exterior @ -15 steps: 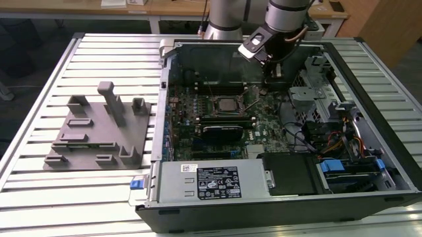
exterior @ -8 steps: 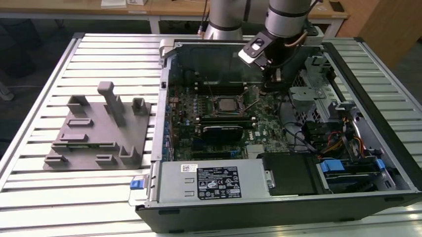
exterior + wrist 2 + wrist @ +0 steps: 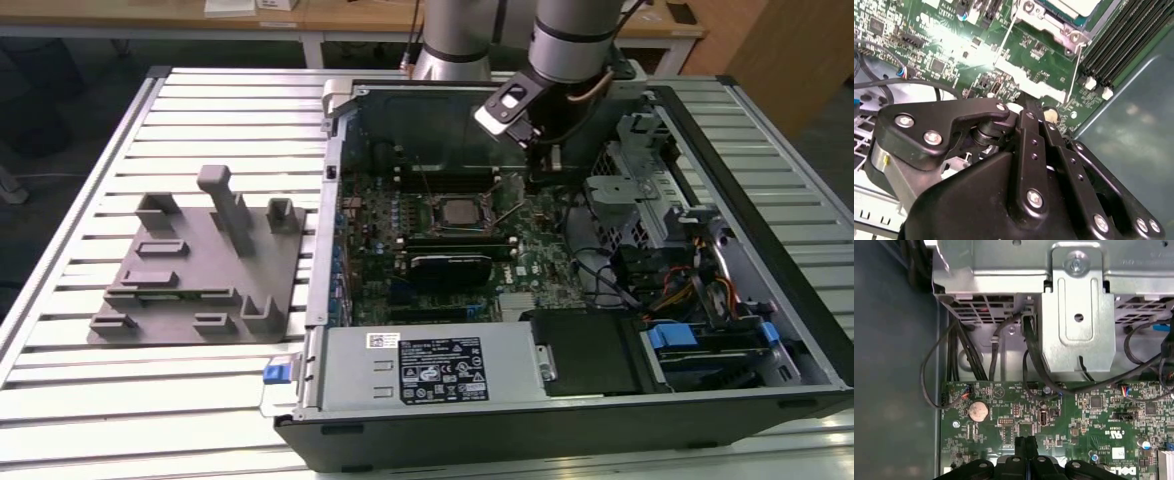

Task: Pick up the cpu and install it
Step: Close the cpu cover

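Observation:
The cpu [image 3: 458,210] lies flat in the motherboard socket, silver top up, near the middle of the open computer case [image 3: 801,330]. In the second wrist view a corner of the cpu [image 3: 1074,5] shows inside the metal socket frame, with the thin wire lever [image 3: 1073,70] raised beside it. My gripper [image 3: 539,172] hangs inside the case, to the exterior view's right of the socket and apart from the cpu. In the first wrist view its fingertips [image 3: 1025,442] are pressed together just above the green board, with nothing between them.
A grey plastic fixture block [image 3: 200,265] stands on the slatted table at the exterior view's left. Inside the case are the power supply [image 3: 414,370], a metal drive cage [image 3: 1076,315] with black cables [image 3: 1034,365], memory slots [image 3: 1119,45] and a coin battery [image 3: 978,411].

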{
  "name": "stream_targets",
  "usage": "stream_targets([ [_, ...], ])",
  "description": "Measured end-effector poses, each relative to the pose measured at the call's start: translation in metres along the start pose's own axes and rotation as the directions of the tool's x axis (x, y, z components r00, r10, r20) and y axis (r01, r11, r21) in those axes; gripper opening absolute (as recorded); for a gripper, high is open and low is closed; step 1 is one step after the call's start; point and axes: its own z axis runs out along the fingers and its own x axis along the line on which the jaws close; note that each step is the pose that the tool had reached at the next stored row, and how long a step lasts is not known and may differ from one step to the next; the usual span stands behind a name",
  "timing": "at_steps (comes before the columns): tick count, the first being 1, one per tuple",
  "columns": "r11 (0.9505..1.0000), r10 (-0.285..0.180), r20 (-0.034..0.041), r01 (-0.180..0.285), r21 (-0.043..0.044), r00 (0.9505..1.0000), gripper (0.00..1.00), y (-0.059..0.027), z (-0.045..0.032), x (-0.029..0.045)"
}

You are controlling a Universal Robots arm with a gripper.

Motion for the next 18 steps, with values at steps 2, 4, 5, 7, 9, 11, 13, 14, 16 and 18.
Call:
stream_targets([
  [2, 1.0, 0.002, 0.0003, -0.002, 0.0, 1.0, 0.11, -0.0023, 0.0005, -0.0001],
  [4, 1.0, 0.003, 0.0001, -0.003, 0.0, 1.0, 0.11, -0.0047, 0.0011, -0.0002],
  [5, 1.0, 0.005, 0.0001, -0.005, 0.0, 1.0, 0.11, -0.0058, 0.0014, -0.0002],
  [7, 1.0, 0.007, 0.0004, -0.007, 0.0, 1.0, 0.11, -0.0086, 0.0019, -0.0003],
  [9, 0.9999, 0.01, 0.0003, -0.01, -0.0001, 0.9999, 0.11, -0.0124, 0.0025, -0.0005],
  [11, 0.9999, 0.013, 0.0006, -0.013, 0.0, 0.9999, 0.11, -0.0156, 0.0031, -0.0005],
  [13, 0.9999, 0.015, 0.0007, -0.015, 0.0, 0.9999, 0.11, -0.0195, 0.004, -0.0007],
  [14, 0.9999, 0.016, 0.0007, -0.016, 0.0, 0.9999, 0.11, -0.0218, 0.0045, -0.0007],
  [16, 0.9998, 0.018, 0.0008, -0.018, 0.0, 0.9998, 0.11, -0.0272, 0.0056, -0.0009],
  [18, 0.9998, 0.02, 0.0009, -0.02, 0.0, 0.9998, 0.11, -0.0322, 0.0066, -0.001],
])
